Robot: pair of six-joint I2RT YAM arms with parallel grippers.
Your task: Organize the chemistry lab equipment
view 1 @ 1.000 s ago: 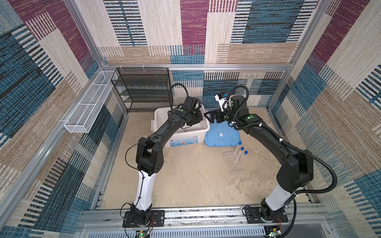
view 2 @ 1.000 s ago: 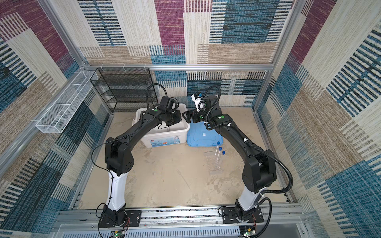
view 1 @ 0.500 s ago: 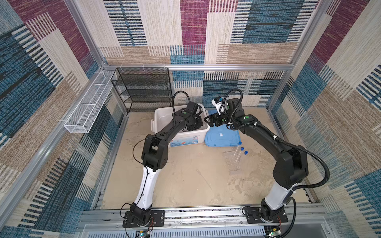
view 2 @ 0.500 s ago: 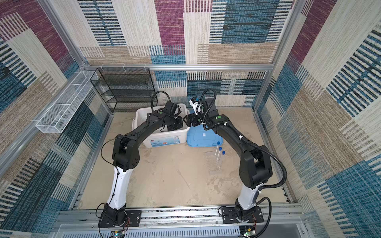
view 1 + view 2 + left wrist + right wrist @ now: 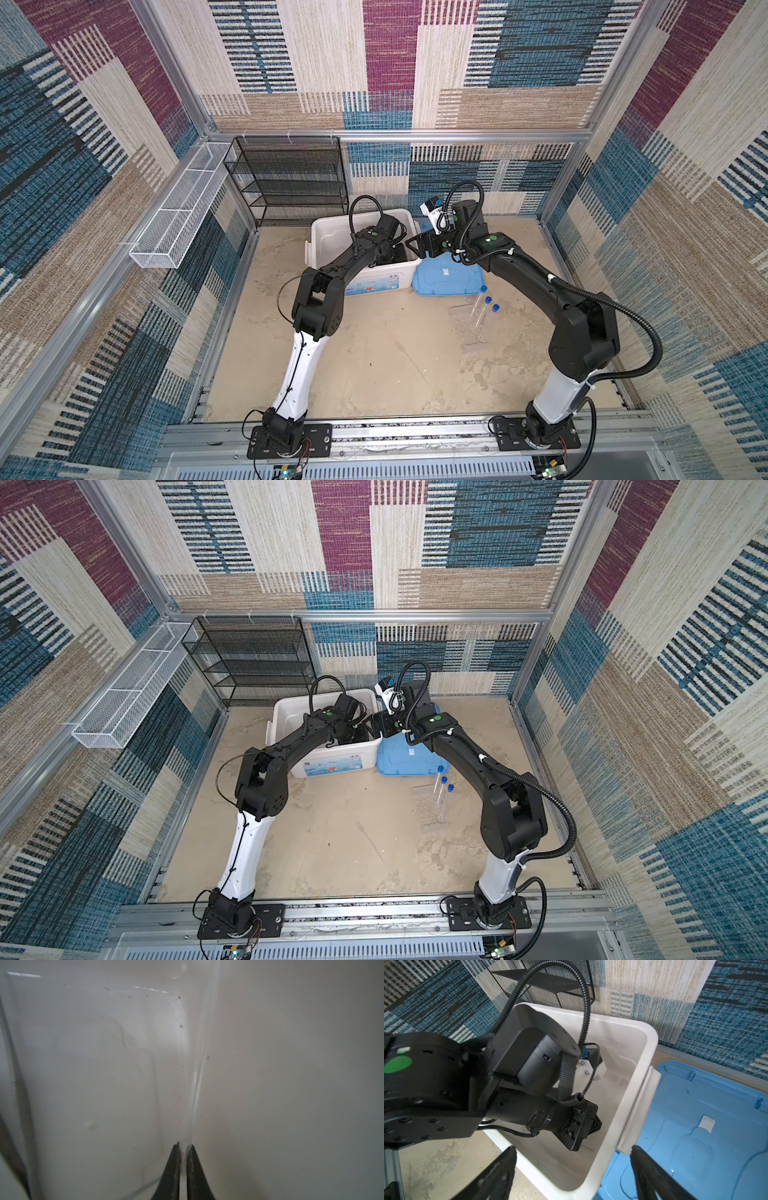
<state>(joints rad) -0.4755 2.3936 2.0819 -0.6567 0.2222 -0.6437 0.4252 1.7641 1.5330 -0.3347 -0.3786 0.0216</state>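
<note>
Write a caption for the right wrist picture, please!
Right gripper, jaws wide, faces the white box as the left arm reaches inside; blue lid alongside.

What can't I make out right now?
- Left claw: hidden behind its arm in both top views; blurred left wrist view doesn't show whether it grips anything.
- White box floor: mostly covered by that arm, right wrist view.
- Thin item on the table: too small in a top view.

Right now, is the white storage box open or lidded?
Open. The light-blue lid lies on the table beside the white box, and the left gripper reaches down inside it.
</note>
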